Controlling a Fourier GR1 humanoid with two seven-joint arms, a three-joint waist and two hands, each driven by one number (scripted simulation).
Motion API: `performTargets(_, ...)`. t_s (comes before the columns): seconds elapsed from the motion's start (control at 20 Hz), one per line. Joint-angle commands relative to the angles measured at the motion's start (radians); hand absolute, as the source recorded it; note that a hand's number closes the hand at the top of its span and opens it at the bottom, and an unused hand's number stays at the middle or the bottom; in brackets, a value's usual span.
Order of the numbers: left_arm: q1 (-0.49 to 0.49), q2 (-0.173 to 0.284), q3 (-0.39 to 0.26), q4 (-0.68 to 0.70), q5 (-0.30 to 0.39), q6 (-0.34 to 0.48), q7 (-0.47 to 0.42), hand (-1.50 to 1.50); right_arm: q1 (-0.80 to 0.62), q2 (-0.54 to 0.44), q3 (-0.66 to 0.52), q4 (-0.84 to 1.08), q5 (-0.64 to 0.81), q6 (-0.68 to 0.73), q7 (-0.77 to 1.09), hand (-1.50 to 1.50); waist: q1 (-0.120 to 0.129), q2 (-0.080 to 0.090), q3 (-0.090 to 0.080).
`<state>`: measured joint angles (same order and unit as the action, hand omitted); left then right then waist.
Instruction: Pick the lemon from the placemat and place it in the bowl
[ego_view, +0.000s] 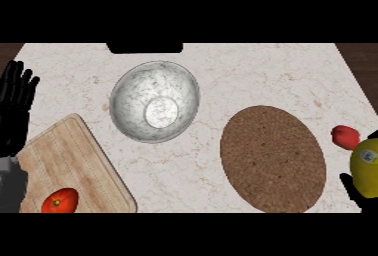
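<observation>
1. Fingers (353, 186) of the right hand (362, 192), black and only partly in the head view, curl up around the lower side of the lemon (367, 161) at about 4 o'clock from the picture's middle; the thumb's place is hard to make out at the edge, so the wrap looks like a hold from below and from the side.
2. Lemon: yellow-green, with a small pale sticker on its upper part, cut off by the right edge, off the placemat (273, 159) and at 3 o'clock of it.
3. Placemat: a brown woven oval lying flat on the pale marble counter (244, 70), at 4 o'clock from the middle, with nothing on it.
4. A small red item (345, 136) lies on the counter just beside the placemat's right rim, at 11 o'clock of the lemon; what it is I cannot tell.
5. Bowl (155, 101): grey speckled, round, at 10 o'clock from the middle, well apart from the lemon.
6. Left hand (16, 107) rests at the left edge, around 9 o'clock, fingers straight and pointing up, holding nothing.
7. A wooden cutting board (74, 160) lies tilted at 7 o'clock, below the bowl, with a red tomato (60, 200) on its lower part.
</observation>
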<state>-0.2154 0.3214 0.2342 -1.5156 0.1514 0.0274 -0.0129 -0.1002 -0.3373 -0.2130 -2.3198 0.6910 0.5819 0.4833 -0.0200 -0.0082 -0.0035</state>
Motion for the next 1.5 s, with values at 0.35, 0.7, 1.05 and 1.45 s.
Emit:
performTargets(0.35,-0.080,0.014,-0.007,0.060,0.004,-0.022,0.029,0.00,-0.546,0.277,0.223,0.033,-0.078,0.112,0.525,1.50,0.028,0.005,0.000)
performTargets(0.7,-0.063,-0.018,-0.028,0.072,-0.026,-0.009,-0.016,0.00,-0.771,0.335,0.381,0.360,0.002,-0.014,0.617,1.50,0.035,0.010,0.001)
performTargets(1.05,-0.072,0.007,-0.009,-0.011,0.013,-0.019,0.077,0.00,-0.850,0.337,0.434,0.658,-0.059,-0.205,0.563,1.50,0.042,0.009,0.003)
performTargets(1.45,-0.047,-0.031,-0.036,0.011,-0.030,-0.007,0.004,0.00,-0.876,0.337,0.602,1.006,-0.023,-0.469,0.472,1.50,0.048,0.013,0.003)
